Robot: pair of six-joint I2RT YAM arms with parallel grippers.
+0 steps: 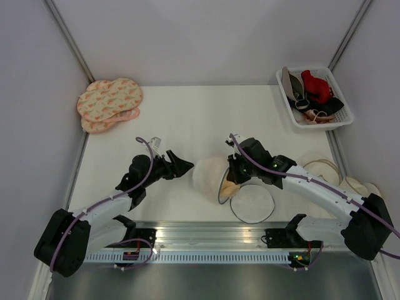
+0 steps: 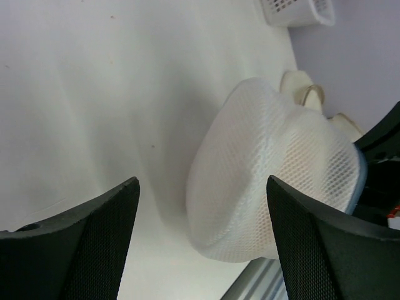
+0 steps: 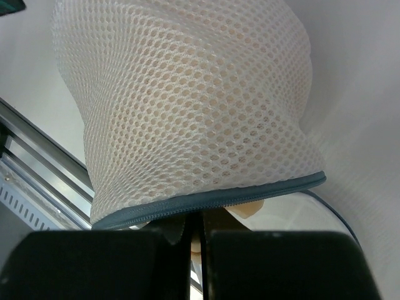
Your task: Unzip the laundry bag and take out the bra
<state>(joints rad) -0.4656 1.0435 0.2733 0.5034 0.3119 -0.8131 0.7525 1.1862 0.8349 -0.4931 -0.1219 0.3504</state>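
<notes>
Pouches (image 1: 109, 103), pink with an orange pattern, stacked at the far-left corner of the bench (image 1: 187, 119); seen in the overhead view only. Left pincer (image 1: 182, 164), black, jaws wide apart, pointing at the laundry bag (image 1: 207, 177) just to its right. Laundry bag: domed white open-weave mesh with a dark grey zipped rim, tipped on its side near bench centre, its round flap (image 1: 252, 203) flat alongside. Bra (image 3: 244, 209), peach, smooth: the right wrist view shows it through the mesh and below the rim. Right pincer (image 3: 195, 234), jaws together at that rim; cannot tell whether it grips the rim. Cream pouches (image 1: 325, 167). White lattice basket (image 1: 312, 70) of garments, far right.
</notes>
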